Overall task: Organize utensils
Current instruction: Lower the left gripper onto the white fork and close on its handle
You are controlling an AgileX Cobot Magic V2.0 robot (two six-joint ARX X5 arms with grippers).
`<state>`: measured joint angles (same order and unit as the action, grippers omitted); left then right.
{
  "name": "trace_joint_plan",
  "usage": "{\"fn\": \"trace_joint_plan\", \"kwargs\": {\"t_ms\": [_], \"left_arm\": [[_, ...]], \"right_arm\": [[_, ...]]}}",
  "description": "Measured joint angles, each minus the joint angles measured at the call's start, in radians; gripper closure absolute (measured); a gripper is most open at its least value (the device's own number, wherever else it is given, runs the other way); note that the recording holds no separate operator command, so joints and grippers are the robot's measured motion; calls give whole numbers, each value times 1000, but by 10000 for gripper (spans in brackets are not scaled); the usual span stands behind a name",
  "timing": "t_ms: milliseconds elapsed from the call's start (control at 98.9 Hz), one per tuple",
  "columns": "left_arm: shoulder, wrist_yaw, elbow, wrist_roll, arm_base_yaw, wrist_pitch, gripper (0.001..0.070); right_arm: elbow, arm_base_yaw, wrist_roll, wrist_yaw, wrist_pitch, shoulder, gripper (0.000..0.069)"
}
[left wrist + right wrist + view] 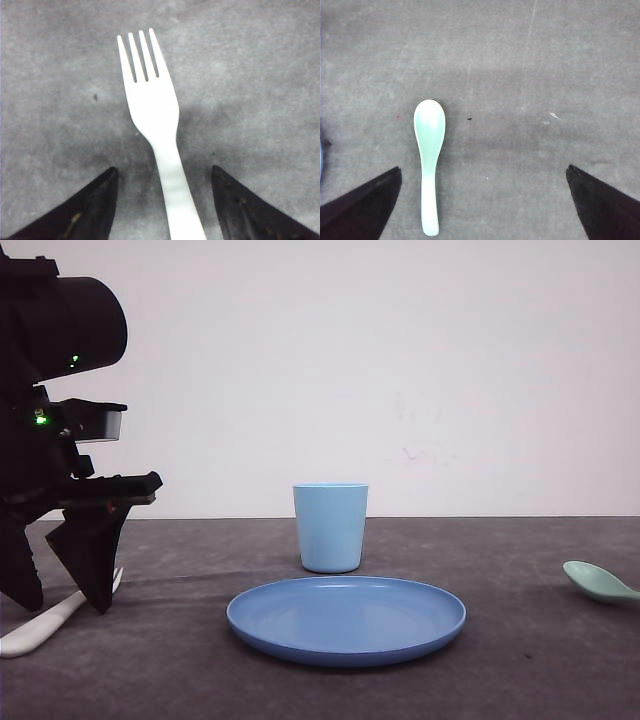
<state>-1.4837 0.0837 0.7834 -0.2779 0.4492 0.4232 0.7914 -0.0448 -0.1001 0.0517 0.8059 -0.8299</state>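
Left gripper [164,172], jaws apart, hangs low over the fork [152,115], whose handle runs between the fingers on the dark table [520,660]. Right gripper [482,172], spread wide, hovers above the spoon [429,150], which lies flat nearer one finger. From the front, fork at far left, spoon at far right, plate [346,618] and cup [330,526] between them.
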Motion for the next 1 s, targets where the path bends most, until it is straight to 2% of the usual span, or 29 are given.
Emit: {"fn": "trace_joint_plan", "kwargs": {"t_ms": [152,314,506,718,1001], "left_arm": [[0,0,0,0,0,0,374],[-1,0,0,0,0,0,465],[-1,0,0,0,0,0,495],[-1,0,0,0,1,1,631],[-1,0,0,0,1,0,662]], "right_arm": [[0,0,0,0,0,0,26],[0,0,0,0,0,0,26],[0,0,0,0,0,0,26],[0,0,0,0,0,0,26],[0,0,0,0,7,0,26]]}}
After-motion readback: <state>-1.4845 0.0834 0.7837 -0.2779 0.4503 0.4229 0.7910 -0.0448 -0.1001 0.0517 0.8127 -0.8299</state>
